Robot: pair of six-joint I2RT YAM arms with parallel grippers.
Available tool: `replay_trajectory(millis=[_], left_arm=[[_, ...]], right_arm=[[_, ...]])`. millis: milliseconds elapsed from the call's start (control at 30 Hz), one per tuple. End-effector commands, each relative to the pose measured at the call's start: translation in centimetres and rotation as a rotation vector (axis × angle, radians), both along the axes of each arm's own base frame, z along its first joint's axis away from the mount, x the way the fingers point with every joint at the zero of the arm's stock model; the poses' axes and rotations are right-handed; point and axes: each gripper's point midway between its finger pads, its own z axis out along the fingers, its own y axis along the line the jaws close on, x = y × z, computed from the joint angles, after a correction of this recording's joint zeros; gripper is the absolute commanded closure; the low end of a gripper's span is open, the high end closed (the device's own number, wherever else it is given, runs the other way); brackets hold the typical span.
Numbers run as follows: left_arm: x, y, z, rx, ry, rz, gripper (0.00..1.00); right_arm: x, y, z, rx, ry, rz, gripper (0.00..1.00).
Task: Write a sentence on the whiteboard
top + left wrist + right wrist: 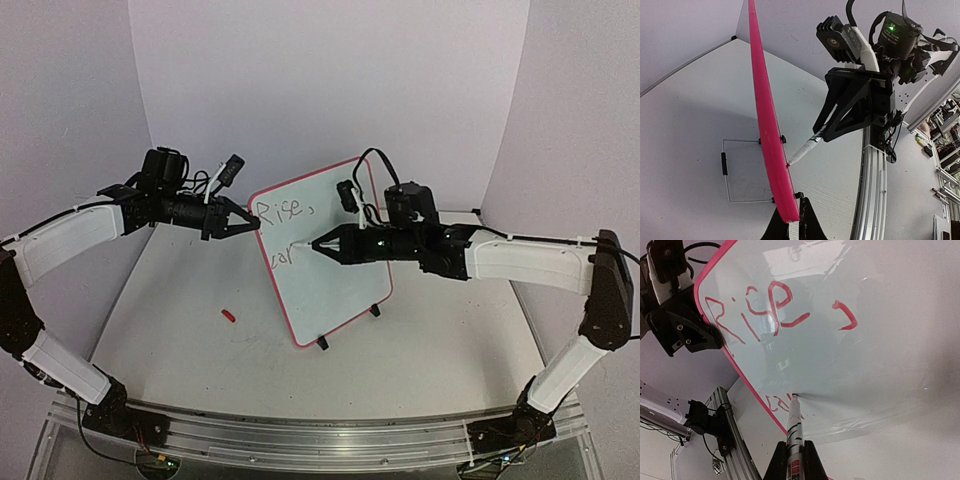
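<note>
**Two claws, one board, one pen**

The whiteboard (340, 290) stands up on its small black feet in the middle of the tabletop (180, 340). It leans back a little and is turned at a slant.

The left claw (248, 222) comes in from the left. It is pressed onto the red rim at the board's upper left edge and pinches it.

The right claw (332, 244) comes in from the right, in front of the board's white face. It is squeezed tight around a marker (794, 427). The marker sticks out past the fingers, and its tip touches the board.

The sentence (283, 211) is in red lines. The top line says "Rise," and sits just beside the left claw. The second line has only a few letters, near the board's left rim. The marker tip rests right at the end of them.

A small red piece (229, 315) lies on the tabletop, left of the board and apart from both claws.
</note>
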Motion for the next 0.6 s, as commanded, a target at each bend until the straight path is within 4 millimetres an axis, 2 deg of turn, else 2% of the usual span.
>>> replay_trajectory(millis=[0,400,567], left_arm=[[-2.2,-0.9,-3.4,0.082,0.09,-0.07,1.0],[-2.2,-1.0,-3.4,0.084,0.091,-0.072,1.0],[-2.3,-1.0,-3.5,0.084,0.092,-0.074,1.0]], right_arm=[[0.8,-1.1,3.0,0.058,-0.074,-0.072,1.0],[0.2,-1.8,-0.1,0.014,-0.004,-0.08,1.0],[-0.1,-2.3,-0.6,0.006,0.006,-0.089,1.0]])
